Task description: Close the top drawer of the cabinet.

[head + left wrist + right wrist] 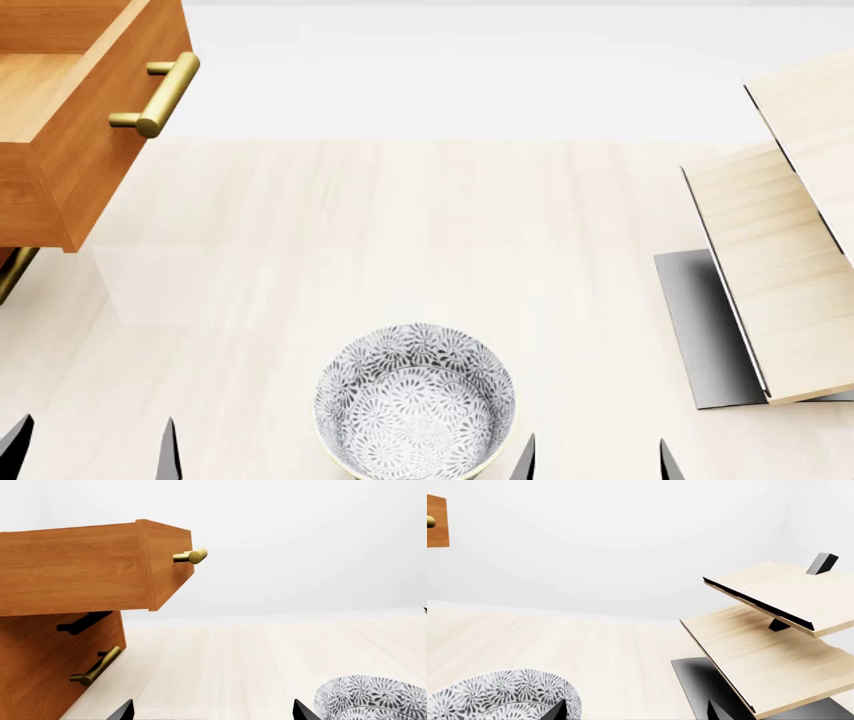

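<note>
Surface: pale wood tabletop (pixel 400 230), white wall behind | top drawer (pixel 80 130) pulled out of cabinet (pixel 40 665), far left | patterned bowl (pixel 415 400) near centre | light-wood rack (pixel 787 250) right | left gripper (pixel 91 445) spread, nothing between its fingers | right gripper (pixel 597 458) spread, nothing between its fingers

Only the dark fingertips of each tool are showing. The left tool (pixel 91 445) is sitting low at the near edge, fingers spread wide apart and gripping nothing. The right tool (pixel 597 458) is sitting beside it, likewise spread open and gripping nothing. Arms and wrists are lying out of sight.
</note>
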Robot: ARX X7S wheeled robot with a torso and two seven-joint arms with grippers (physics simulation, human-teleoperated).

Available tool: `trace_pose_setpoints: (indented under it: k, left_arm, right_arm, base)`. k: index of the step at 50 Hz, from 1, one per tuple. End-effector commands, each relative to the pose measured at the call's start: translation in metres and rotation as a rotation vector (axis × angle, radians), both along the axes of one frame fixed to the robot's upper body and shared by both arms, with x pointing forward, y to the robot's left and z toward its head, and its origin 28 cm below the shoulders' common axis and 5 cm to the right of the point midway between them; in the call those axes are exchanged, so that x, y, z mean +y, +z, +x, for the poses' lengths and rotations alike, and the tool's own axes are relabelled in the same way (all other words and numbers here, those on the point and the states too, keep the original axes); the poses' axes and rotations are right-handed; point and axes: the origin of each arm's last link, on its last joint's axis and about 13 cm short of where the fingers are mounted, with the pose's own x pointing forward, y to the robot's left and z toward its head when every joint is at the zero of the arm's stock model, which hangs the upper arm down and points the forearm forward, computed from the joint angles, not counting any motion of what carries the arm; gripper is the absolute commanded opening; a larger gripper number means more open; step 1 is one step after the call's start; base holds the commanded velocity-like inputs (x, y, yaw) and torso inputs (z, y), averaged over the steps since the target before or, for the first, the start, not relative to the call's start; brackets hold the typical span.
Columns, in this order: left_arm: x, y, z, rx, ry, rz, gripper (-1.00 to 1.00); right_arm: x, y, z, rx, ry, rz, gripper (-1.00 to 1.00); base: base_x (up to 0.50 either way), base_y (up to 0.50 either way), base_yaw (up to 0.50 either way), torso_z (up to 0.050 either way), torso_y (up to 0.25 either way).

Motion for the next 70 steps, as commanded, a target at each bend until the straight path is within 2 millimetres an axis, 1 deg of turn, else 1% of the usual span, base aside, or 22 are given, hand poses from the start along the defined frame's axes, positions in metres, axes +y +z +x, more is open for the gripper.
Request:
trace_pose_setpoints:
  k: [1, 11, 27, 33, 35, 38, 44, 49, 52, 57, 70]
  left_arm:
    - [0.000, -0.002, 0.001, 0.010, -0.003, -0.001, 1.00]
    - [0.000, -0.003, 0.001, 0.011, -0.002, -0.002, 1.00]
    - [0.000, -0.003, 0.000, 0.011, -0.002, -0.001, 1.00]
    - [0.001, -0.002, 0.001, 0.011, -0.001, -0.001, 1.00]
    - [0.001, -0.002, 0.002, 0.032, -0.027, -0.004, 1.00]
    - [0.001, -0.001, 0.009, 0.022, -0.020, 0.012, 1.00]
    - [0.003, 0.004, 0.046, 0.013, 0.001, 0.074, 1.00]
    - [0.005, 0.010, 0.058, 0.020, -0.014, 0.097, 1.00]
    - [0.006, 0.010, 0.070, 0.049, -0.020, 0.108, 1.00]
    - [0.008, 0.012, 0.081, 0.067, -0.017, 0.118, 1.00]
    - [0.014, 0.013, 0.101, 0.092, -0.031, 0.111, 1.00]
  right_arm:
    - [0.000, -0.001, 0.000, 0.002, 0.000, 0.001, 1.00]
    - [0.001, -0.001, 0.000, 0.004, -0.002, 0.006, 1.00]
    - [0.001, -0.001, 0.000, -0.001, 0.001, 0.004, 1.00]
    - [0.000, -0.002, -0.001, -0.004, 0.005, 0.002, 1.00]
    - [0.001, -0.002, 0.000, -0.003, 0.005, 0.001, 1.00]
    - [0.001, -0.003, -0.001, -0.001, 0.007, -0.001, 1.00]
    - [0.002, -0.004, 0.002, 0.005, 0.008, -0.003, 1.00]
    - [0.002, -0.004, 0.002, 0.005, 0.009, -0.003, 1.00]
    - [0.003, -0.005, 0.003, 0.008, 0.008, -0.005, 1.00]
    - [0.004, -0.004, 0.004, 0.008, 0.009, -0.006, 1.00]
    - [0.006, -0.005, 0.006, 0.010, 0.006, -0.004, 1.00]
  base:
    - [0.00, 0.00, 0.00, 0.000, 0.000]
    - [0.00, 0.00, 0.00, 0.000, 0.000]
    - [0.35, 0.00, 0.00, 0.000, 0.000]
    - [0.00, 0.00, 0.00, 0.000, 0.003]
    - [0.00, 0.00, 0.00, 0.000, 0.000]
    - [0.00, 0.00, 0.00, 0.000, 0.000]
    - [0.00, 0.00, 0.00, 0.000, 0.000]
    - [0.00, 0.00, 0.00, 0.000, 0.000]
    - [0.00, 0.00, 0.00, 0.000, 0.000]
    - [0.00, 0.00, 0.00, 0.000, 0.000]
    - [0.00, 0.00, 0.00, 0.000, 0.000]
